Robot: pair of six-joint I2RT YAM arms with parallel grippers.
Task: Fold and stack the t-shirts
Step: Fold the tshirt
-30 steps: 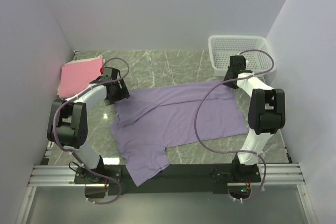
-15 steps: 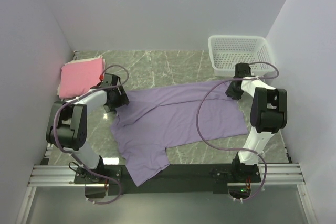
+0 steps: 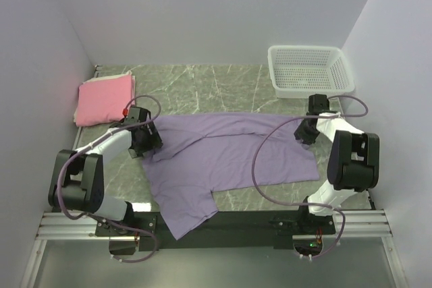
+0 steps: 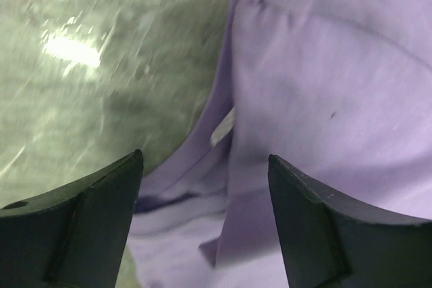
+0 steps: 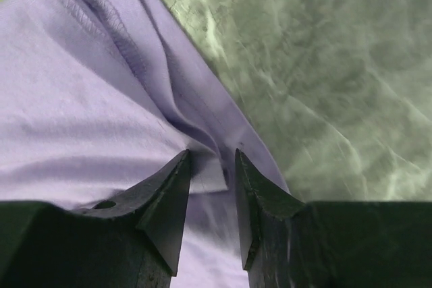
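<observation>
We see the purple tee [image 3: 229,160] spread flat across the table [image 3: 202,85], with the pink tee [image 3: 104,98] folded at the far left corner. Our left gripper [image 4: 202,166] hangs wide open just over the purple tee's left edge, gripping nothing. Our right gripper [image 5: 212,163] sits low on its right edge; the fingers [image 5: 165,193] are close together with a fold of cloth between their tips.

Soft matt cloth lavender t-shirt [image 3: 229,156] lies on a glossy green marble-look table [image 3: 202,85], near a white plastic mesh basket [image 3: 310,71].
</observation>
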